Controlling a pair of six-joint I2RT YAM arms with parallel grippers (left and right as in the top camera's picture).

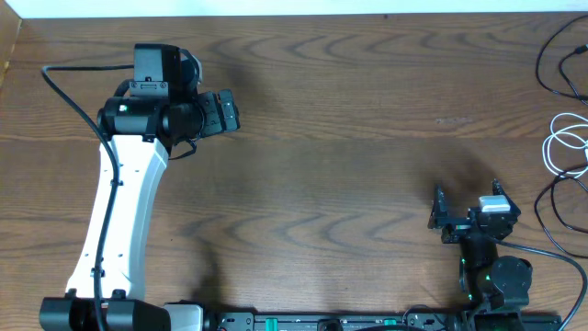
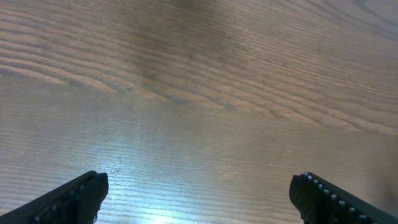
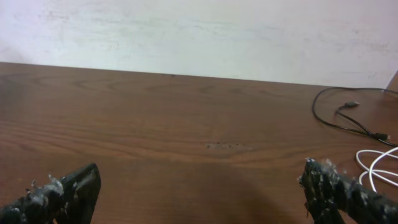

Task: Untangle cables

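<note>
The cables lie loose at the table's far right edge. A thin black cable (image 1: 548, 69) curves at the top, a white cable (image 1: 562, 147) loops below it, and another black strand (image 1: 554, 198) runs under that. The right wrist view shows the black cable (image 3: 348, 115) with small plug ends, and part of the white cable (image 3: 376, 165). My right gripper (image 1: 469, 191) (image 3: 201, 169) is open and empty, left of the cables and apart from them. Far off at the upper left, my left gripper (image 1: 230, 112) (image 2: 199, 183) hangs open over bare wood.
The wooden table (image 1: 349, 138) stretches between the two arms, with a pale wall (image 3: 199, 37) behind its far edge. A thicker black arm wire (image 1: 551, 250) runs right from the right arm's base. Another arm wire (image 1: 69, 87) loops beside the left arm.
</note>
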